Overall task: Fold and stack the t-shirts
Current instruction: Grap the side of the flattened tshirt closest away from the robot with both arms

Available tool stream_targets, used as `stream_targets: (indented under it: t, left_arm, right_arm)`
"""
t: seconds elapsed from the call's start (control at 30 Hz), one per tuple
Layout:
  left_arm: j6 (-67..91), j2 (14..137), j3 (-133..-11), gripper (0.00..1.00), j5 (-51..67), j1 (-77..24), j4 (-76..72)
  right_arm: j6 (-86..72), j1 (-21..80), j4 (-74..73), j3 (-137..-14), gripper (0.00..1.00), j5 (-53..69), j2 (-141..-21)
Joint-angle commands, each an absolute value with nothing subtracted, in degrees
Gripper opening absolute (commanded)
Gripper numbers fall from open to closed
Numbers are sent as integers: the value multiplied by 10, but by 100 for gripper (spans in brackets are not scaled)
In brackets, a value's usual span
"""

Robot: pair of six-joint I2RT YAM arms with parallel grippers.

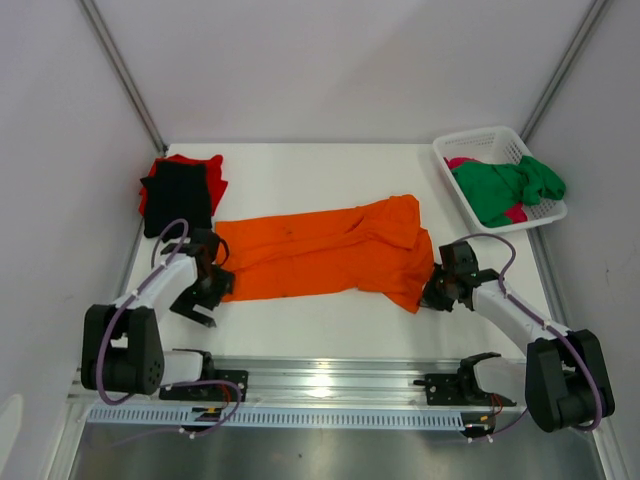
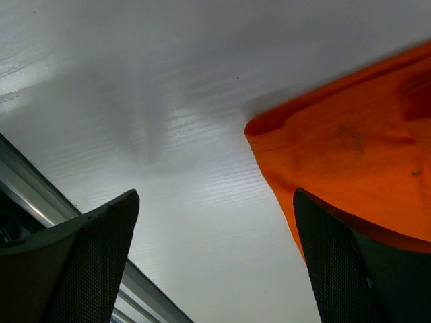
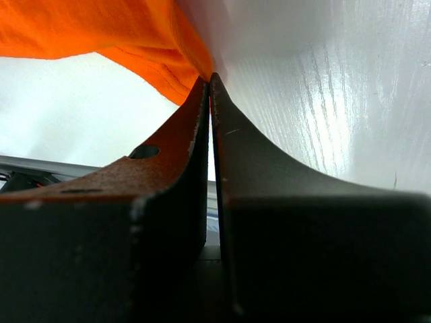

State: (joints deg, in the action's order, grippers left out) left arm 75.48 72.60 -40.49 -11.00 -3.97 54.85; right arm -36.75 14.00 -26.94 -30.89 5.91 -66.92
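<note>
Top view: shows the orange shirt (image 1: 320,255) lying in a long rumpled band across the middle of the table (image 1: 330,170), from 9 toward 3 o'clock. Puts a folded black shirt (image 1: 178,200) over a red shirt (image 1: 205,168) at 10 o'clock, and a green shirt (image 1: 505,185) and pink shirt (image 1: 460,162) in the basket (image 1: 475,136) at 2 o'clock. Places the left gripper (image 1: 208,296) just off the band's 9 o'clock end and the right gripper (image 1: 432,297) at its 4 o'clock corner. Suggests light, limp cloth, likely to sag and drag; best taken by corners or hem, one at each end. Hides sleeves and collar in the folds.

Left wrist: shows jaws wide apart with only bare table between, and an orange corner at 2 o'clock, just beside the jaw at 4 o'clock. Cuts off the rest of the cloth.

Right wrist: shows jaws pressed together, pinching an orange edge at their tips at 12 o'clock. Cannot tell how deep the cloth sits in that pinch.
</note>
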Motion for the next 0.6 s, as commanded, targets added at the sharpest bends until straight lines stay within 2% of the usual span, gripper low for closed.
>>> stream_targets:
  t: [0.0,0.57]
  left_arm:
    - [771,760,-433,98,-127,-41,525]
    - [751,848,-506,97,-129,-41,491]
  right_arm:
    - [-358,135,-281,-328,0,59,-669]
    - [-361,126,-279,-340,0,59,-688]
